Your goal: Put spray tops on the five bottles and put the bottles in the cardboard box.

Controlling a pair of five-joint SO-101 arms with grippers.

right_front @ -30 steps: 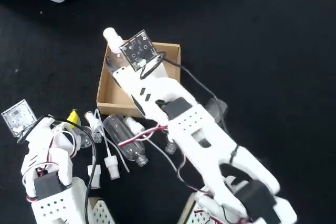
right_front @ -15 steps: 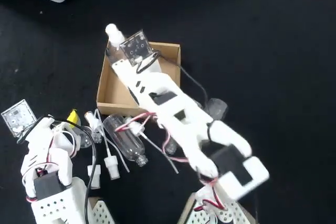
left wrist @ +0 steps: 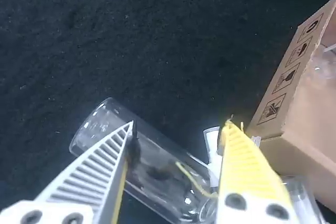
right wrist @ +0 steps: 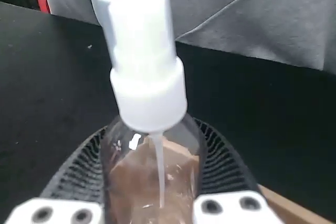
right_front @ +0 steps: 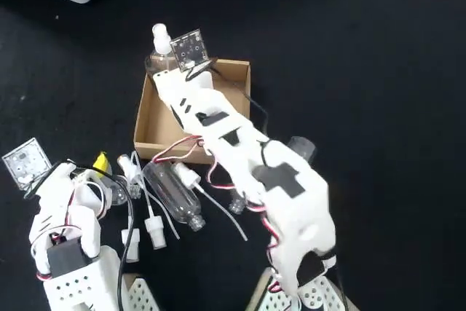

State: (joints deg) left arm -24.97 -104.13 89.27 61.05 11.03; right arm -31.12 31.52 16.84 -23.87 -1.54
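Clamping the right gripper (right wrist: 152,161) tight on a capped bottle (right wrist: 131,177), with the spray top (right wrist: 142,61) sticking up past the fingers. Hovering right above the far rim of the cardboard box (right_front: 237,69), so perhaps risking a drop outside it, or tipping on the wall, if releasing here. Spreading the left gripper (left wrist: 178,129) open around a lying bottle (left wrist: 105,124), not squeezing.

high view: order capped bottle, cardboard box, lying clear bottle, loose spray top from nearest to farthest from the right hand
1. capped bottle, held in the right hand
2. cardboard box, its far corner at the hand
3. lying clear bottle, outside the box's near wall
4. loose spray top, past that bottle, away from the box
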